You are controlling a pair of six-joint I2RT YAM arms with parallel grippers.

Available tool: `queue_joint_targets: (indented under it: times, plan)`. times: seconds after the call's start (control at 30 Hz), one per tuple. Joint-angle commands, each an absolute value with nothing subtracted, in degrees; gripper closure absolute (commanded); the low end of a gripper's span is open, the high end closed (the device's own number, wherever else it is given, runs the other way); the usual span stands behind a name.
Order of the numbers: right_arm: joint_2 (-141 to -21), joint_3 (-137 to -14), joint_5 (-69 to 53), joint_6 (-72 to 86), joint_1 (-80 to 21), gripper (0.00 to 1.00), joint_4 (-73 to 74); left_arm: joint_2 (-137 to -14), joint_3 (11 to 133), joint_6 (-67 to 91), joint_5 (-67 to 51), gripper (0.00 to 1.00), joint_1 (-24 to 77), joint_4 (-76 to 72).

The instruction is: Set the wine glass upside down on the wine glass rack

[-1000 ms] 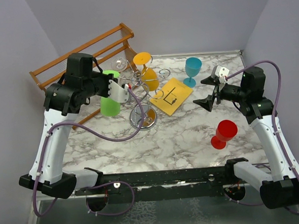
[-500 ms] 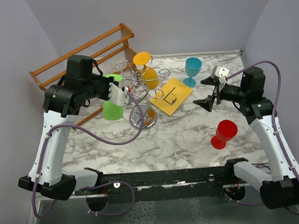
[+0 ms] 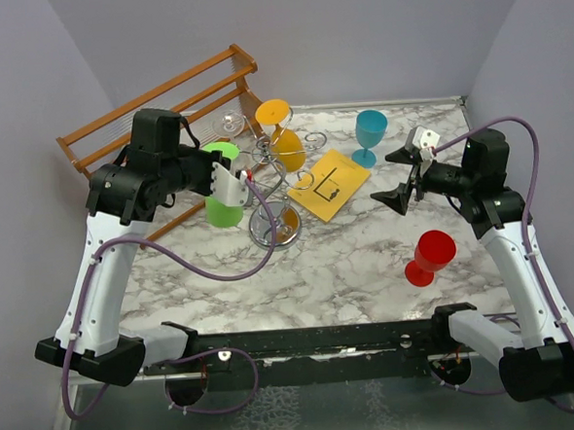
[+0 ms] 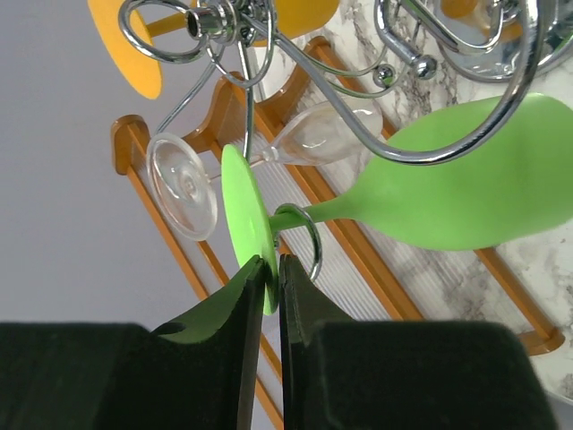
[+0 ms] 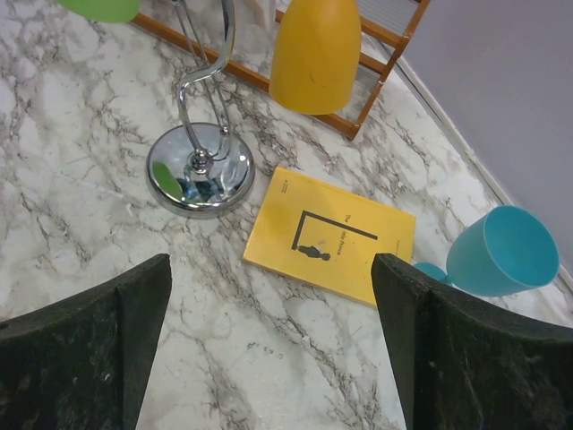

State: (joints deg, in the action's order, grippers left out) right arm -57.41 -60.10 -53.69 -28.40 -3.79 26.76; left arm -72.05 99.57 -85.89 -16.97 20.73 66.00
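A green wine glass (image 3: 223,211) hangs upside down, its stem resting in a wire loop of the chrome wine glass rack (image 3: 269,162). In the left wrist view the green bowl (image 4: 483,179) points away and the flat foot (image 4: 246,224) faces my fingers. My left gripper (image 4: 269,269) is shut on the foot's rim, the jaws a thin slit apart with the green edge between them; from above this gripper (image 3: 228,175) sits left of the rack's post. My right gripper (image 3: 406,174) hovers wide open at the right, holding nothing, with the marble showing between its fingers (image 5: 269,305).
An orange glass (image 3: 285,142) and a clear glass (image 4: 183,184) also hang on the rack. A yellow book (image 3: 334,183) lies beside the rack's round base (image 5: 199,170). A blue glass (image 3: 370,132) and a red glass (image 3: 431,255) stand at the right. A wooden shelf rack (image 3: 153,101) sits at the back left.
My left gripper has carried the green glass slightly right and down, closer to the rack's post. The right arm has stayed still.
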Motion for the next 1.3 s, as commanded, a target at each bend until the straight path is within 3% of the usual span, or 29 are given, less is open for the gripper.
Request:
queue_joint_targets:
  times: [0.0, 0.67, 1.27]
  plan:
    - [-56.4, -59.7, -53.1, -29.2, -4.0, 0.07, 25.0, -71.1, 98.8, -86.0, -19.9, 0.83, 20.7, 69.4]
    - [-56.7, -63.0, -42.8, -31.2, -4.0, 0.07, 31.0, -69.6, 99.2, -87.1, -19.6, 0.71, 20.7, 72.8]
    - [-61.8, -67.0, -23.2, -26.3, -4.0, 0.07, 31.3, -67.7, 100.5, -84.7, -19.0, 0.44, 20.7, 75.3]
